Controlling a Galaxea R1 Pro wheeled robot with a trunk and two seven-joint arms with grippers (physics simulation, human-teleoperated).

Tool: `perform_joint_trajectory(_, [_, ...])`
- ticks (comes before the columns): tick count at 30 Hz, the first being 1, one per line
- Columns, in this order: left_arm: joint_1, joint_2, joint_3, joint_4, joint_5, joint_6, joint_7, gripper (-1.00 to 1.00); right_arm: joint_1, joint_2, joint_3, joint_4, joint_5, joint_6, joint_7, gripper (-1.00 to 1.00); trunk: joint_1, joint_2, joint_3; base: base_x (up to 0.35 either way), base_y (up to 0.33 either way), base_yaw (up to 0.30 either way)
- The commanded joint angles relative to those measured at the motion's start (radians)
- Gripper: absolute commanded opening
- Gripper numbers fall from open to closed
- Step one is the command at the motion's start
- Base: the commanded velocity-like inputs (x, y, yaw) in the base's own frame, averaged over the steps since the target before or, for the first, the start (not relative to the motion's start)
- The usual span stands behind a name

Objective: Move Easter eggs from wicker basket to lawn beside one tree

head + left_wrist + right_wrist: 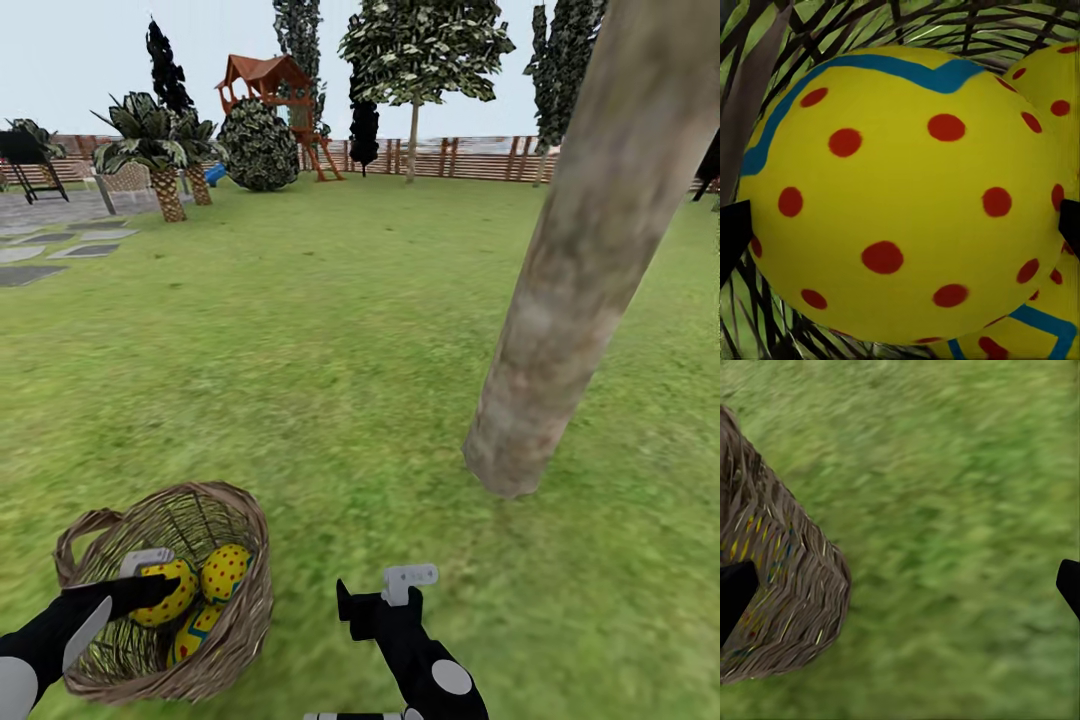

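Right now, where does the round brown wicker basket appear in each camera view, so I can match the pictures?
Head view: the round brown wicker basket sits at lower left on the grass, with yellow red-dotted eggs inside.
Left wrist view: its dark woven wall shows behind one large egg.
Right wrist view: its outer wall is at the left edge.
Shared landmark: the green lawn.

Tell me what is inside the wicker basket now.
Three Easter eggs lie inside the wicker basket, with the left gripper around one. The basket floor beneath them is mostly covered.
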Motion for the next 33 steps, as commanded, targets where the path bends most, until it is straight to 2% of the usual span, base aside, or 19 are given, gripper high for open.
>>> perform_joint_trajectory(1, [-0.001, 0.001, -0.004, -0.001, 0.005, 0.016, -0.001, -1.00, -0.001, 0.000, 0.002, -0.001, -0.010, 0.002, -0.010, 1.00, -0.001, 0.000, 0.003, 0.000, 0.000, 0.000])
perform_joint_trajectory(5, [-0.002, 0.001, -0.005, -0.003, 0.005, 0.050, -0.001, -1.00, -0.001, 0.000, 0.002, -0.001, -0.010, 0.002, -0.010, 1.00, -0.002, 0.001, 0.019, 0.000, 0.000, 0.000])
perform_joint_trajectory(18, [-0.002, 0.003, -0.004, -0.006, 0.007, 0.055, -0.003, -1.00, -0.001, 0.000, 0.002, -0.001, -0.010, 0.002, -0.010, 1.00, -0.008, 0.004, 0.069, -0.047, -0.023, 0.000])
perform_joint_trajectory(33, [-0.001, 0.003, -0.005, -0.013, 0.006, 0.054, -0.002, -1.00, -0.001, 0.000, 0.002, 0.000, -0.010, 0.002, -0.010, 1.00, -0.066, 0.109, 0.116, -0.084, -0.036, 0.000])
